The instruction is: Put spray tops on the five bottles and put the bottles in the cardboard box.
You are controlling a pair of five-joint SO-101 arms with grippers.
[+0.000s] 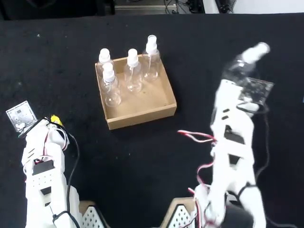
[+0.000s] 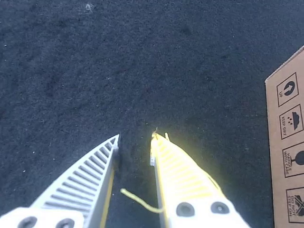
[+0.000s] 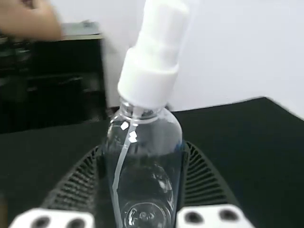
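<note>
So: 4 btls (image 1: 133, 76) in cardboard box (image 1: 142, 117)

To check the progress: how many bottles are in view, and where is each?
5 bottles. Four stand in the cardboard box: one at its far left corner, one before it, one mid-back, one at the far right corner. The right tool holds the fifth.
</note>
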